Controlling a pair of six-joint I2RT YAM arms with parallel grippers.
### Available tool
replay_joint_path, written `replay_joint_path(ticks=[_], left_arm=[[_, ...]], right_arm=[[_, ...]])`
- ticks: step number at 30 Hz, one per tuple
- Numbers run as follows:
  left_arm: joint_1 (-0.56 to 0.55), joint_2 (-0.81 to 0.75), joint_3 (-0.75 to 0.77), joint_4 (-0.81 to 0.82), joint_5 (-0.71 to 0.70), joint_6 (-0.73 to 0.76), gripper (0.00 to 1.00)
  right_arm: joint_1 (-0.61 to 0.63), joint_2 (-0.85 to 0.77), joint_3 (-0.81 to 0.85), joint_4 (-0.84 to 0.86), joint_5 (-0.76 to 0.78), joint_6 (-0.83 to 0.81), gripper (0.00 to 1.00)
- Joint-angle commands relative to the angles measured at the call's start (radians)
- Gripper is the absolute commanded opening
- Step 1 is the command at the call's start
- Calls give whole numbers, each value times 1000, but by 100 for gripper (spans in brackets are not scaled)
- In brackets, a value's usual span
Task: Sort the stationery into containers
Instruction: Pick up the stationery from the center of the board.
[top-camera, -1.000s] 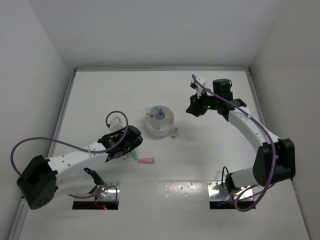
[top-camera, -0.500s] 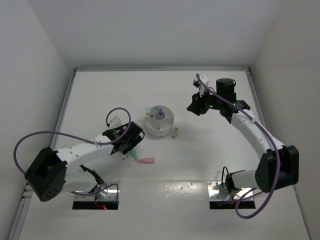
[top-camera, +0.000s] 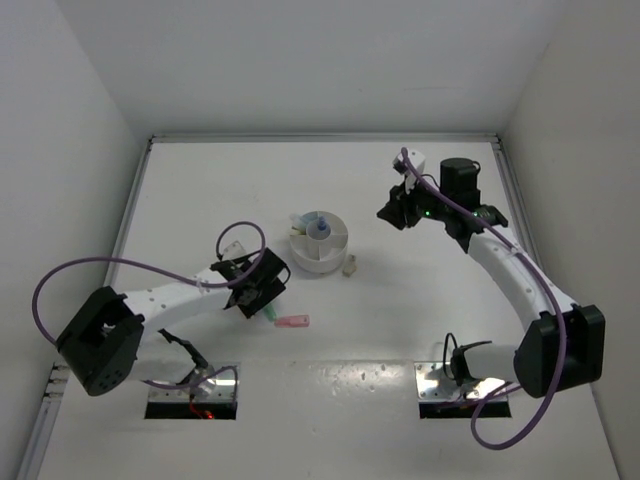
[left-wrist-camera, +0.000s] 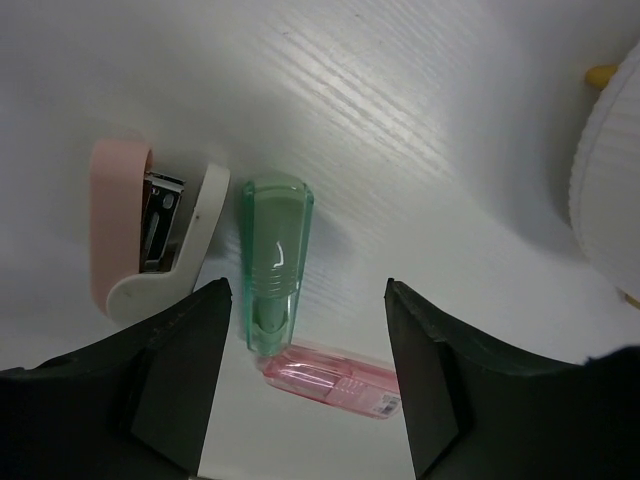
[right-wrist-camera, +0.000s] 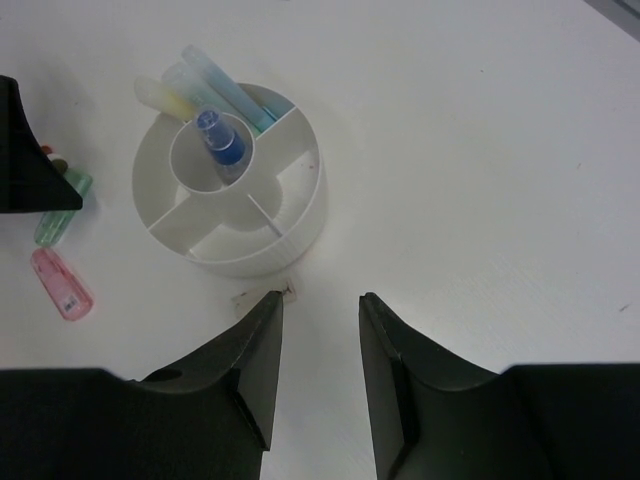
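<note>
The round white tub (top-camera: 316, 262) stands mid-table and also shows in the right wrist view (right-wrist-camera: 292, 238). A blue marker (right-wrist-camera: 222, 146) stands in its centre cup. Yellow (right-wrist-camera: 165, 97) and light blue (right-wrist-camera: 222, 82) pieces lean in a far compartment. My left gripper (top-camera: 262, 292) is open and empty, low over a green piece (left-wrist-camera: 272, 260), with a pink piece (left-wrist-camera: 335, 378) between its jaws and a pink-and-white stapler (left-wrist-camera: 125, 235) to their left. My right gripper (top-camera: 393, 214) is open and empty, held above the table right of the tub. A beige piece (top-camera: 349, 266) lies by the tub's near side.
White walls close the table at the back and on both sides. The tub's ribbed wall (left-wrist-camera: 608, 190) fills the right edge of the left wrist view. Purple cables loop off both arms.
My left gripper has turned and dropped a little lower over the green and pink pieces. My right gripper has risen a little. No piece has moved.
</note>
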Motion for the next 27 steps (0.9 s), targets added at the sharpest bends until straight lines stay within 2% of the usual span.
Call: replay_joint_path(ticks=[1,9,20,27], left_arm=[[9,6,-4,-5,14,-5,69],[18,77,-13,4,14,25,69],[38,204,90,-26,28,101,57],[38,250,134,-114,37,143,54]], right_arm=[[-9,-41,-3,39,-6,24,37],[-18,-61,-13,48,-6,43,37],[-45,-98,-22,66,-15,63,37],[-55,-128,-22,66,-33,72,37]])
